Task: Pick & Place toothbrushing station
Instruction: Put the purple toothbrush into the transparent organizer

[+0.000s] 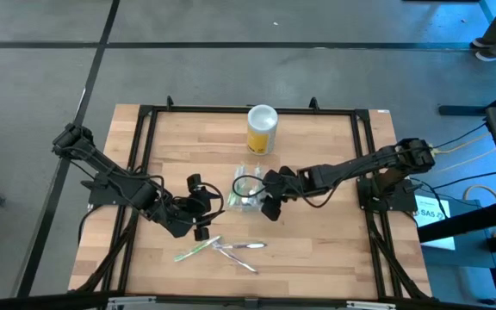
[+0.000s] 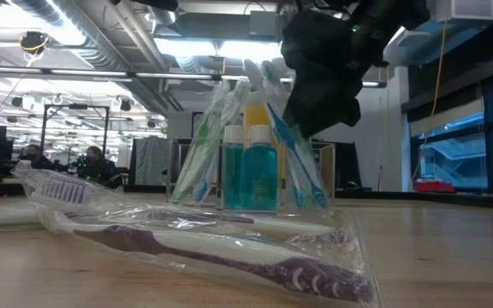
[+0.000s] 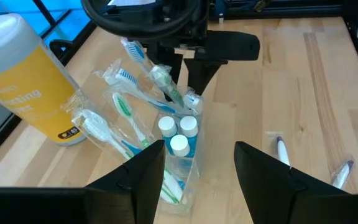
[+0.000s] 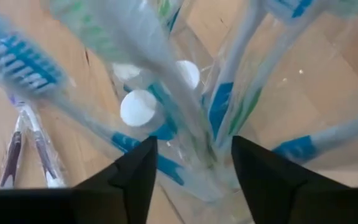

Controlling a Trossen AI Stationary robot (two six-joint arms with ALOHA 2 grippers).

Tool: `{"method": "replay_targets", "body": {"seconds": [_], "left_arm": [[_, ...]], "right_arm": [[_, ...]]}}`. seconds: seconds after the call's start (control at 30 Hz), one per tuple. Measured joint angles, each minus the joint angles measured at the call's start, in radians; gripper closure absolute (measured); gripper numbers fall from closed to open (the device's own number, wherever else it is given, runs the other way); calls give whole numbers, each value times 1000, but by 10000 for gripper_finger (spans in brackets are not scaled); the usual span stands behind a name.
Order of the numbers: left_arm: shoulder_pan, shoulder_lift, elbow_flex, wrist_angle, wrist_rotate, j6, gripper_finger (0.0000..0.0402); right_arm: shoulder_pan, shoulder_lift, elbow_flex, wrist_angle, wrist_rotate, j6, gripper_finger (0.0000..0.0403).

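Nearest the front edge of the wooden table (image 1: 334,250) lie loose wrapped toothbrushes (image 1: 222,248), one purple-handled in clear film. Just beyond them, left of centre, the left gripper (image 1: 199,209) hovers well above the table with its fingers spread apart and nothing between them, aimed at the station.

At the table's middle stands the toothbrushing station (image 3: 178,163), a clear, nearly invisible plastic container. It holds small teal bottles with white caps (image 3: 179,145) and several wrapped toothbrushes with blue and green handles that fan upward and outward.

The right gripper (image 1: 270,195) hangs directly over the station, brush handles passing between its parted fingers (image 4: 132,177); whether it grips anything cannot be told.

Judging from this, the step is putting a wrapped toothbrush into the station. Done well, the right gripper should lift straight up, clear of the leaning brushes, so nothing snags and tips the light container.

Farthest back, a yellow canister (image 1: 262,129) with a white lid stands near the far edge.
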State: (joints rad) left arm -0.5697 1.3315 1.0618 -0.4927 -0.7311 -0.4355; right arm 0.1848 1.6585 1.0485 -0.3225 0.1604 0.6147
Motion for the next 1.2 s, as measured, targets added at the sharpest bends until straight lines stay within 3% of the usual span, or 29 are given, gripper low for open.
{"method": "replay_targets", "body": {"seconds": [0.27, 0.67, 0.9, 1.2], "left_arm": [[0, 0, 0, -1, 0, 1, 211], [0, 0, 0, -2, 0, 2, 215], [0, 0, 0, -2, 0, 3, 215], [0, 0, 0, -5, 9, 3, 217]], "right_arm": [[0, 0, 0, -19, -23, 3, 174], [-1, -12, 0, -62, -31, -10, 245], [-1, -90, 1, -79, -19, -13, 276], [10, -200, 1, -128, -101, 3, 297]]}}
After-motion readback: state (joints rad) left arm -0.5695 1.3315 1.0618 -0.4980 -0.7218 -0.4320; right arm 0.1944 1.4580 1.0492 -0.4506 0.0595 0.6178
